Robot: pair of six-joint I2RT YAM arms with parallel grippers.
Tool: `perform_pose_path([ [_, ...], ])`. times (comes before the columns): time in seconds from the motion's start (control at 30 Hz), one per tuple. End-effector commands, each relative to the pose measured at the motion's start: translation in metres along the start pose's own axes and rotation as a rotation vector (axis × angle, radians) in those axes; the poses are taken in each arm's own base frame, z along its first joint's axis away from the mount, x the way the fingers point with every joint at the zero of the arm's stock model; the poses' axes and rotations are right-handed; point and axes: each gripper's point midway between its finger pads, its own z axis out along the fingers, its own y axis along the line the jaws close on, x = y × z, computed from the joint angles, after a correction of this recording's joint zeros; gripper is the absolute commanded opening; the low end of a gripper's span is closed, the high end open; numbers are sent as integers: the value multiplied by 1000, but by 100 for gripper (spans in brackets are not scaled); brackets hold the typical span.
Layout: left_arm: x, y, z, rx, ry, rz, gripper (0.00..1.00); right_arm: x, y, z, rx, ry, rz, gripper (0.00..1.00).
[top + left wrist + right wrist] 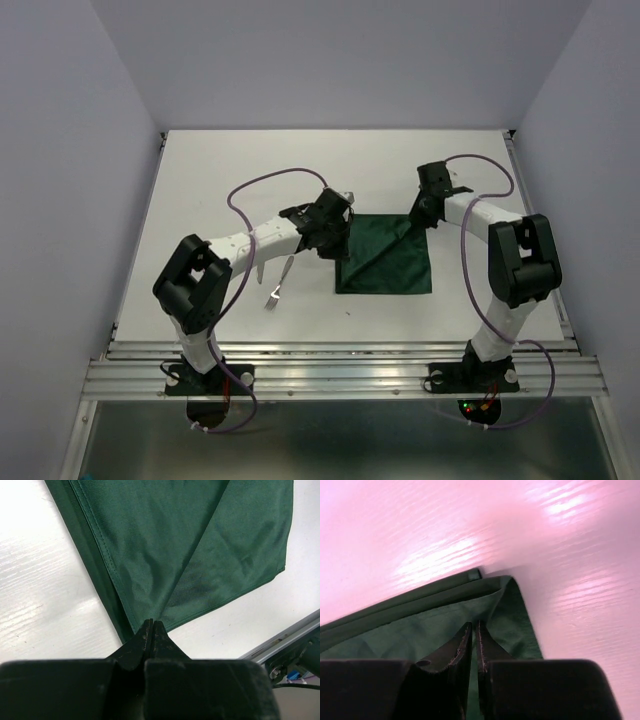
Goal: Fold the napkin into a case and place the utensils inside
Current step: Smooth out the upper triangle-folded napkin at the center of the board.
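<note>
Visible from above alone: the fork (pixel 281 280) on the white worktop (pixel 220 180), left of the napkin (pixel 385 262) and apart from it, with the napkin spread mid-worktop. Visible up close only: the left pincer (pixel 151 625) pressed together with nothing in it, above the napkin's edge; the right pincer (pixel 474 628) clamped on cloth by a corner, green in the slit.

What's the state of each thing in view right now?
napkin: partly folded, lying on the table, diagonal flap on top, not yet a case.
left gripper: shut and empty, above a corner of the napkin.
right gripper: shut on the napkin near a corner.
fork: lying on the table left of the napkin, untouched.
</note>
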Motion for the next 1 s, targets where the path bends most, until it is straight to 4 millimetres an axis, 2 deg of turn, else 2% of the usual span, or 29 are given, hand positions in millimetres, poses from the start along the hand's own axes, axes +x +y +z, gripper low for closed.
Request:
perform_pose_path([
  [0.0,-6,-10,-10,27,-25,32,0,-25,-3,1,7,-48,6,13],
  [0.17,-6,-15,-11,37,-23,43,0,-17,-11,18,45,-18,-1,13],
  [0.3,-4,-20,-12,49,-17,56,0,-14,-18,23,62,-7,1,13],
  [0.47,14,-32,-3,93,55,113,0,-10,-20,23,64,2,1,13],
  [0.57,28,-24,8,50,89,119,0,-7,-20,22,56,11,1,13],
  [0.77,29,-13,14,20,59,116,0,-4,-21,21,55,18,-3,13],
  [0.97,40,28,46,-126,99,124,0,-2,-21,21,52,22,-1,13],
])
